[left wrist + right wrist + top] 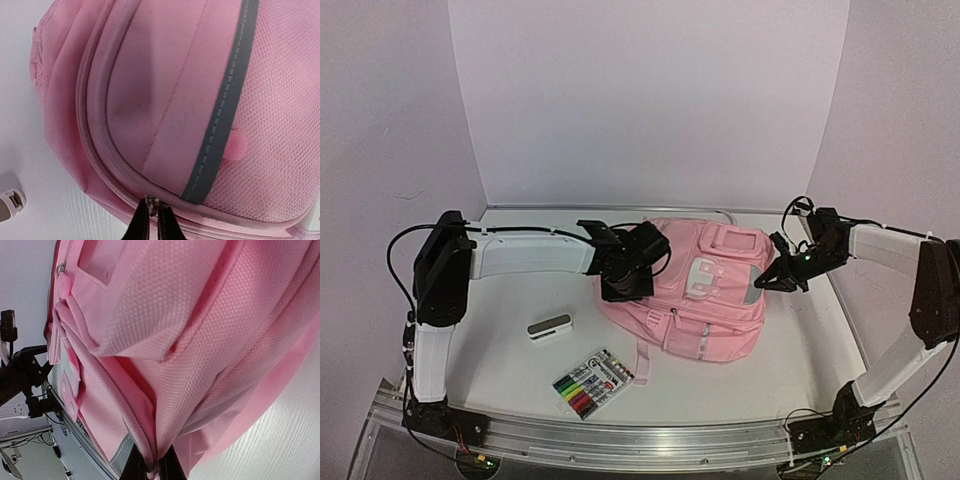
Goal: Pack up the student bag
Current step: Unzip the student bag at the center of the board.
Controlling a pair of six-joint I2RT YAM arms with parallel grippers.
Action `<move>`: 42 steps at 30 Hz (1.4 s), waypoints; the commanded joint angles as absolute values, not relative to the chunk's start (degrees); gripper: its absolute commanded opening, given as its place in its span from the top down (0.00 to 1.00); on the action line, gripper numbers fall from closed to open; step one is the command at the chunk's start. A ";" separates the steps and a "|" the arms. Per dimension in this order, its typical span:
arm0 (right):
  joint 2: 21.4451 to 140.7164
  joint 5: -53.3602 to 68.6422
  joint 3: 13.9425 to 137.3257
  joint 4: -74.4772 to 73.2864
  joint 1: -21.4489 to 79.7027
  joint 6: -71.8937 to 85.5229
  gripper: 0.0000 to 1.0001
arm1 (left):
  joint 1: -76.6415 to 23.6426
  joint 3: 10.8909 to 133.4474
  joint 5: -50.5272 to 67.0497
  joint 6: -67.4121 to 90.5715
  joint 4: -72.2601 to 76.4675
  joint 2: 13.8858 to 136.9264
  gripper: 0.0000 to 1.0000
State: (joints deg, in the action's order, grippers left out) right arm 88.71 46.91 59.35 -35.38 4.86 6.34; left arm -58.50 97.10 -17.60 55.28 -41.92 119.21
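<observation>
Bright, even light, shadow on student bag (pixel 135 90) (close-ups soft)

Pretty clearly a robotics lab bench, not a home or a classroom. The flat white table (pixel 510 375) is boxed in by plain pale panels: a back wall panel (pixel 650 100) across the top of the frame, plus side panels at both edges. Along the bottom runs a silver aluminium rail (pixel 640 440) with two white-and-black jointed robot arms bolted to it, the left arm (pixel 530 255) and the right arm (pixel 895 245). Loose black cables (pixel 392 265) loop off them. School things sit on the table: a soft pink fabric backpack (pixel 695 290) mid-frame and a clear pack of coloured markers (pixel 592 382) at lower centre.
</observation>
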 commanded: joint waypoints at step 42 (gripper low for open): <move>103.68 46.42 94.04 -61.79 -5.76 -9.32 0.07 | -58.01 98.44 10.68 36.06 -18.87 118.15 1.00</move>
